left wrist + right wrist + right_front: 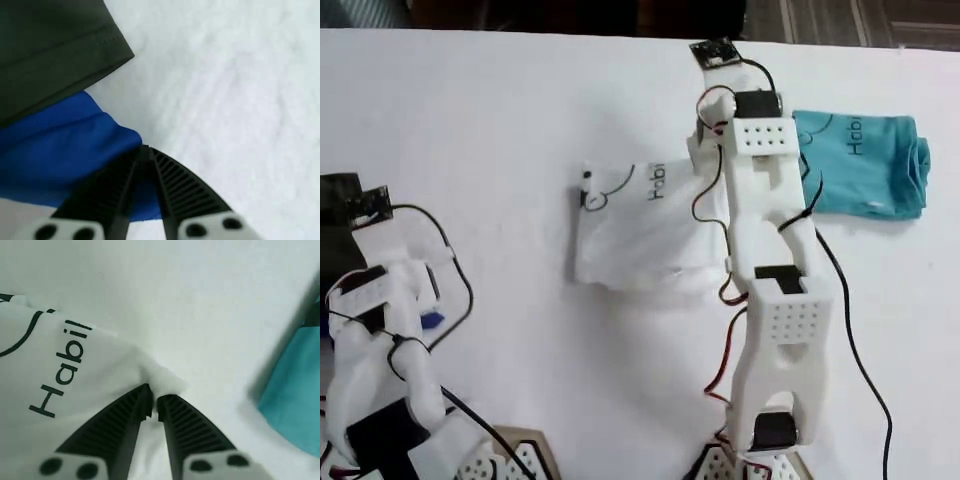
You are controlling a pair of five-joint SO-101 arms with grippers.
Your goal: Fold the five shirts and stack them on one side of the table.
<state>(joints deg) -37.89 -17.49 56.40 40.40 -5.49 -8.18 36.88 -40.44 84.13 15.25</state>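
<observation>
A white shirt (640,235) with black print lies partly folded in the middle of the table. My right gripper (152,396) is shut on a bunched bit of the white shirt's edge (165,382), at the corner nearest a folded teal shirt (865,165); that teal shirt (300,400) lies just beyond. At the table's left side a black shirt (45,50) lies over a blue shirt (55,155). My left gripper (146,150) is shut, its tips at the blue shirt's corner with nothing visibly pinched. The left arm (380,300) stands low beside the black shirt (335,200).
The right arm (775,270) stretches from the near edge up across the white shirt's right side, trailing red and black cables (860,350). White tablecloth (490,120) lies bare at the back left and front right. Dark floor runs behind the far edge.
</observation>
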